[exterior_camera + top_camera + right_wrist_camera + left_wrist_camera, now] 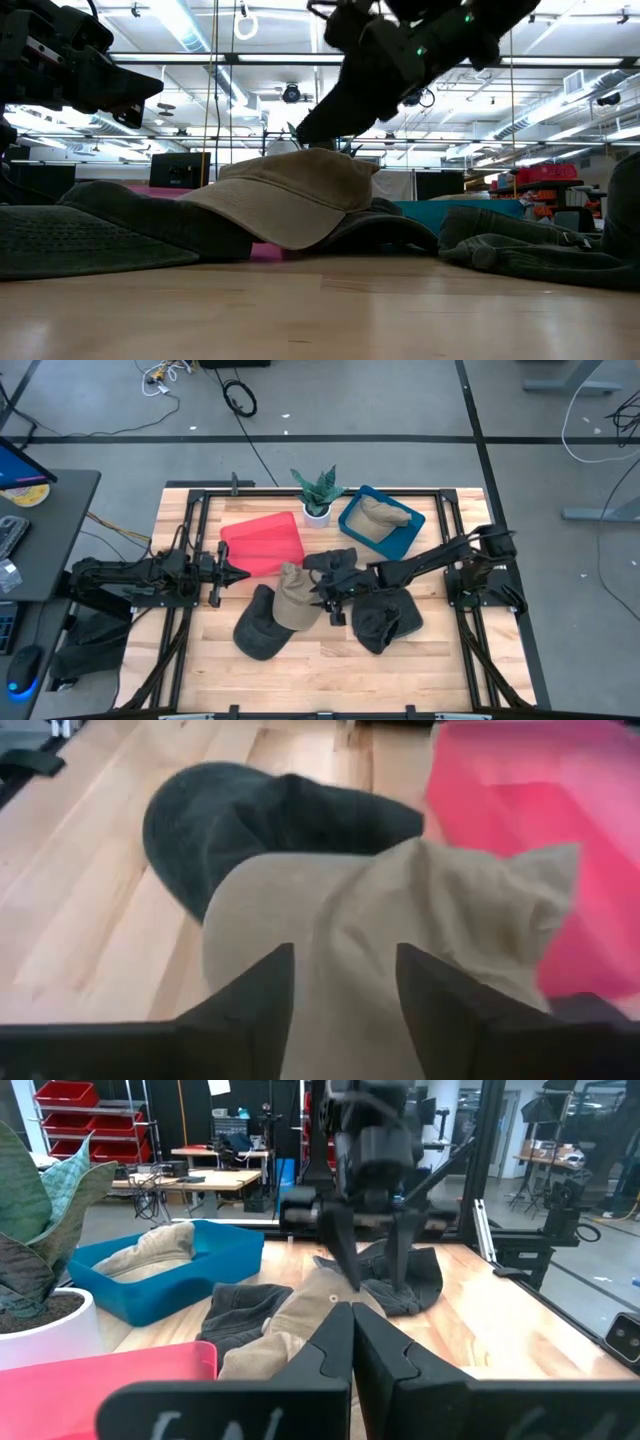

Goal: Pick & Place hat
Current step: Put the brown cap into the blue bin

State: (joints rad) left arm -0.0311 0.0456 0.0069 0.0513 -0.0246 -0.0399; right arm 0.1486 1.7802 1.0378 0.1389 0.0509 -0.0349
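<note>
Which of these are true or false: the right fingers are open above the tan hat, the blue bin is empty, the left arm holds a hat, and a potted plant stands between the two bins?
1. The right gripper hangs open over the tan hat. True.
2. The blue bin is empty. False: a tan hat lies in it.
3. The left gripper holds a hat. False: its fingers are shut on nothing, by the red bin.
4. A potted plant stands between the bins. True.
</note>
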